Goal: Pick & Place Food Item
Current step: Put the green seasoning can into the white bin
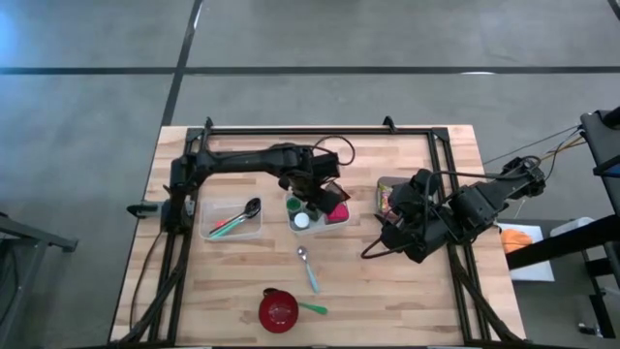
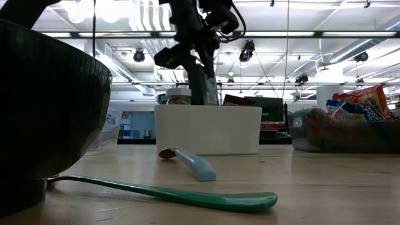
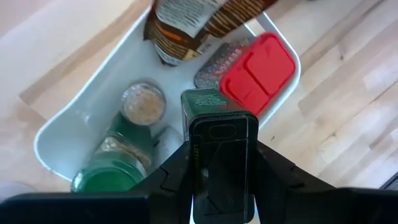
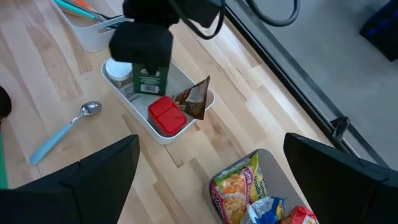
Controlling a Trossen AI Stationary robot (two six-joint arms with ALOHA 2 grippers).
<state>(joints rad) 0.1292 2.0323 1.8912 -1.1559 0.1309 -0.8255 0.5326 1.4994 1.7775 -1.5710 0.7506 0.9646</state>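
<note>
Green tin, base hidden, in left gripper jaws; right gripper jaws wide.

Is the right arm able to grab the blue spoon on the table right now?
Probably yes. The right tool is open and holds nothing, and the blue spoon lies alone on bare wood with nothing between them. The left tool is busy holding a green tin.

The left tool with its green box blocks the white bin from above, while bare surface lies open beside the blue spoon.
</note>
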